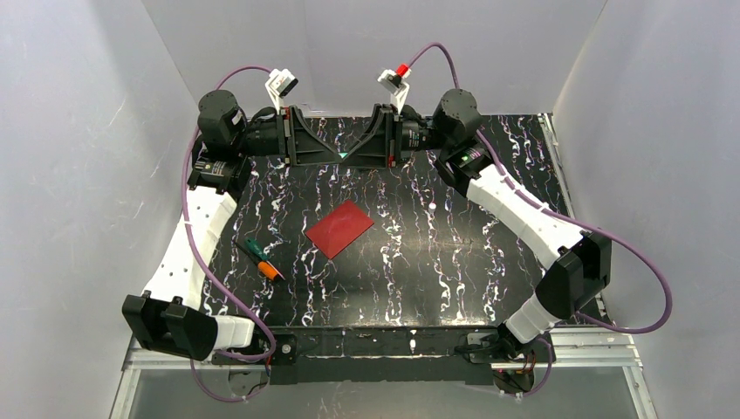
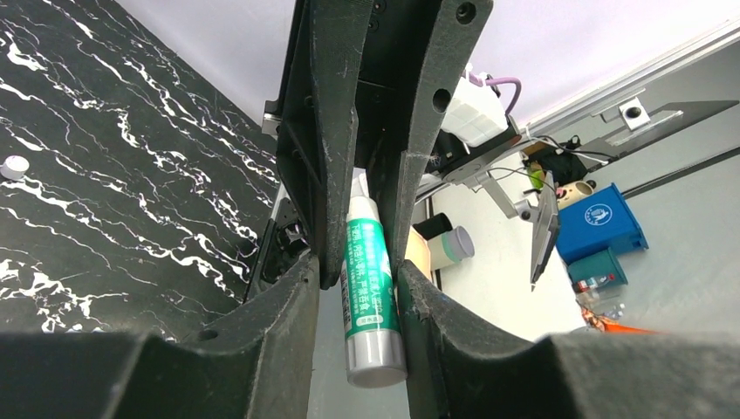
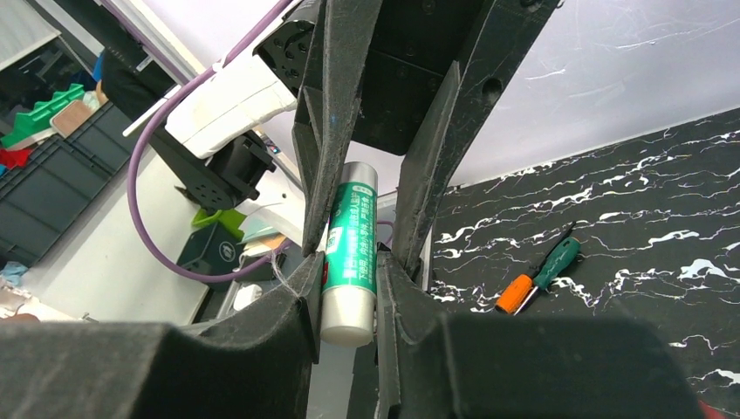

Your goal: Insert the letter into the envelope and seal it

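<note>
The dark red envelope (image 1: 340, 229) lies flat in the middle of the black marbled table (image 1: 454, 262). The white letter is not in view. My two grippers meet tip to tip high at the table's far middle, well beyond the envelope. Between them is a green glue stick (image 2: 371, 288), which also shows in the right wrist view (image 3: 351, 253). My right gripper (image 3: 349, 262) is shut on it. My left gripper (image 2: 358, 266) stands around its grey end, shut on the stick too.
A green-handled and an orange-handled screwdriver (image 1: 262, 259) lie left of the envelope, and show in the right wrist view (image 3: 537, 279). A small white round cap (image 2: 13, 166) lies on the table. White walls enclose the table on three sides.
</note>
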Robot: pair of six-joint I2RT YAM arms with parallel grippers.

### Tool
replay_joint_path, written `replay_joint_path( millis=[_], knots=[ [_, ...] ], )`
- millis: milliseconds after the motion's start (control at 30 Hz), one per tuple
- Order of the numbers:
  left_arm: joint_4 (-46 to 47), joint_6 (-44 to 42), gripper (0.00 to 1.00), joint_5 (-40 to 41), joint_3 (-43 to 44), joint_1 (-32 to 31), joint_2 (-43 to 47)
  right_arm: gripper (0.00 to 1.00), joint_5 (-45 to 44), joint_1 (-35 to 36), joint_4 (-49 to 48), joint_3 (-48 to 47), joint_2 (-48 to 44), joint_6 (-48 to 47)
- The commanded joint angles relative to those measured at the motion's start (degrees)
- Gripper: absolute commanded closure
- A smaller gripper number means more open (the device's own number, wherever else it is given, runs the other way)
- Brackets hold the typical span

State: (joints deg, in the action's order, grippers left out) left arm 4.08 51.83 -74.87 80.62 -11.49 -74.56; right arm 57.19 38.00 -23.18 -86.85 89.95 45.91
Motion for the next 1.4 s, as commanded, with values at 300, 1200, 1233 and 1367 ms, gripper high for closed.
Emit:
replay_joint_path(
  millis=[300,1200,1233,1367],
  knots=[
    [-0.38,-2.66,1.00,0.55,0.11,0.22,2.31,0.85,-4.87,-0.32,9.26,-2.33,-3.20,-10.35],
    [-0.65,-1.18,0.57,-2.41,0.68,1.20,-0.46,0.99,-5.69,-3.37,10.02,-0.48,-3.74,-9.94],
    [-0.65,-1.35,0.55,-2.59,0.69,1.20,-0.41,0.99,-5.75,-3.37,9.81,-0.44,-3.69,-9.82],
    [-0.71,-1.55,0.53,-2.66,0.32,1.20,-0.52,0.99,-5.25,-3.33,8.37,-0.56,-3.23,-8.75]
  ],
)
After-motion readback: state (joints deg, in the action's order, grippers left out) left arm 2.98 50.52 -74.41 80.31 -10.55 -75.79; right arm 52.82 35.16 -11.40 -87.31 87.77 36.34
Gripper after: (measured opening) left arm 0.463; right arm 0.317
